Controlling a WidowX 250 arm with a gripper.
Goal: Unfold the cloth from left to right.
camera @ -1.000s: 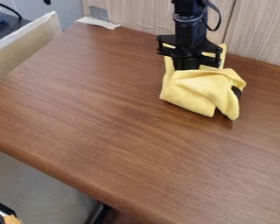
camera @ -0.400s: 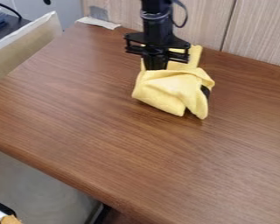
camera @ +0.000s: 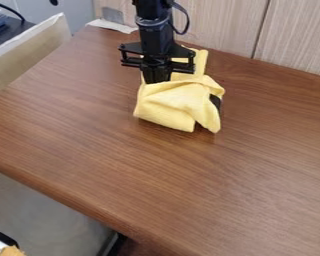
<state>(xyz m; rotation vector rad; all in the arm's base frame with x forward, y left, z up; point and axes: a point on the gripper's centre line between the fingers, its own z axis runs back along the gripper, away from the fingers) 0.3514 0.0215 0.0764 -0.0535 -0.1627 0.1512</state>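
One cloth (camera: 176, 102) lies bunched at the upper centre of the frame, the gripper (camera: 156, 80) clenched on its left-hand fold; unfolding appears barely begun, most layers remaining to be spread.

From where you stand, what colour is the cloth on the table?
Plain yellow cloth, seen in the camera view.

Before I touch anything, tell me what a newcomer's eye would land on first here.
Most likely the bright yellow cloth, bunched up on the brown wooden table toward its wall side. Next would come the black gripper, hanging down from the top edge of the view with its tip at the cloth's upper left part.
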